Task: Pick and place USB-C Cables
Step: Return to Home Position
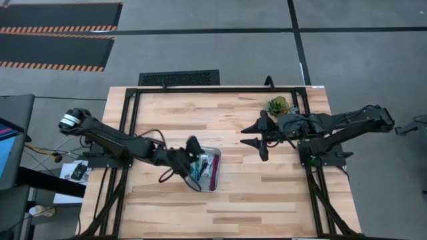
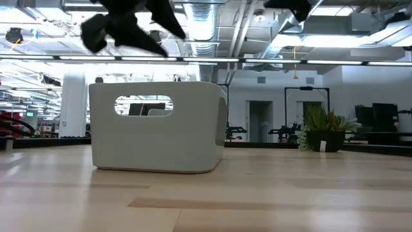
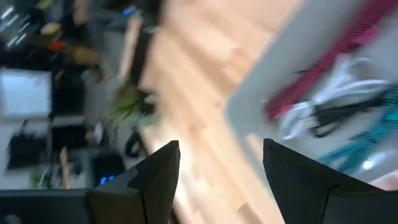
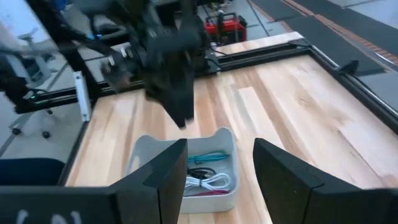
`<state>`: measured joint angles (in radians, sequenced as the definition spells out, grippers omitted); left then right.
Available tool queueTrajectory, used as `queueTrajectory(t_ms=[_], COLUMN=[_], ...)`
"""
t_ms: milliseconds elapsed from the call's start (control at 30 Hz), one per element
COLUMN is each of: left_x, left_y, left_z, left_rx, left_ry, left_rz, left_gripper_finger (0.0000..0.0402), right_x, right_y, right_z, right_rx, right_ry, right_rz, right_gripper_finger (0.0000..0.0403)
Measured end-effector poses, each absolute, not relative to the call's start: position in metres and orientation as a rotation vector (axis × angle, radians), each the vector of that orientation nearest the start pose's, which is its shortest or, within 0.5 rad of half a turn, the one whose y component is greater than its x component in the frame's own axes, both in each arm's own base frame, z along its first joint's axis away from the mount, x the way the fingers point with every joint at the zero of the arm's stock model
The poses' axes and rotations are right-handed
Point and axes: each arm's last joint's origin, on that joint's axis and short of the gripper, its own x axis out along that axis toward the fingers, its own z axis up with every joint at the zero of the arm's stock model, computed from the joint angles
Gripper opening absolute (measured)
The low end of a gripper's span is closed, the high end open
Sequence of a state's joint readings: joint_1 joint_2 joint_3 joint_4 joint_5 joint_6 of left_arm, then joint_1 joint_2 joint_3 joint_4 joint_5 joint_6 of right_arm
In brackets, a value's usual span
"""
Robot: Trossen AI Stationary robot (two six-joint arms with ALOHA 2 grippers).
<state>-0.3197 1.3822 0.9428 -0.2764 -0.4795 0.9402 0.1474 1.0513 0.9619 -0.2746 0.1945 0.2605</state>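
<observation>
Pale wood table [image 1: 267,193], open lab floor behind it. Left pincer [image 3: 221,163] hangs over the edge of the grey bin [image 4: 214,202], fingers apart with nothing between them. Just below and ahead of it, all four cables lie inside the bin side by side in a rough row: maroon cable [image 3: 329,62], white cable [image 3: 339,81], black cable [image 3: 342,112], teal cable [image 3: 367,140]. Right pincer [image 1: 249,135] waits well apart from the bin, fingers spread and empty, with the green plant [image 1: 278,105] near its wrist. We judge the placing done, as we see no cable on the bare table. If we regrasp: these look light and limp with slick jackets, so the coils may spring open or snag a neighbour. We'd pinch across the bundled middle, not the plug ends, and lift slowly.
</observation>
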Motion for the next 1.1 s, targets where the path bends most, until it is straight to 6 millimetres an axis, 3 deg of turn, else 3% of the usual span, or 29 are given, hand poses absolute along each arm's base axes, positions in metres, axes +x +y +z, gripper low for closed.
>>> queueTrajectory(t_ms=[167, 267, 367, 567, 800, 1100], left_x=[0.257, 0.241, 0.218, 0.158, 0.102, 0.090], left_y=[-0.072, -0.065, -0.053, -0.024, -0.010, -0.004], left_z=[0.284, 0.305, 0.328, 0.353, 0.318, 0.236], left_rx=[1.072, 0.955, 0.747, 0.413, 0.214, -0.103], left_ry=[0.633, 0.568, 0.457, 0.270, -0.004, -0.194], left_rz=[0.073, 0.202, 0.174, 0.085, 0.150, 0.291], left_gripper_finger=[0.0220, 0.0220, 0.0220, 0.0220, 0.0220, 0.0219], right_x=[0.224, 0.221, 0.220, 0.187, 0.147, 0.121], right_y=[0.020, 0.019, 0.017, 0.012, 0.012, 0.003], right_z=[0.328, 0.330, 0.340, 0.354, 0.332, 0.280], right_rx=[0.195, 0.110, 0.047, 0.021, 0.062, 0.269], right_ry=[0.441, 0.436, 0.346, 0.203, -0.088, -0.275], right_rz=[-0.131, -0.116, -0.099, -0.094, -0.042, -0.067], right_gripper_finger=[0.0205, 0.0205, 0.0205, 0.0205, 0.0205, 0.0205])
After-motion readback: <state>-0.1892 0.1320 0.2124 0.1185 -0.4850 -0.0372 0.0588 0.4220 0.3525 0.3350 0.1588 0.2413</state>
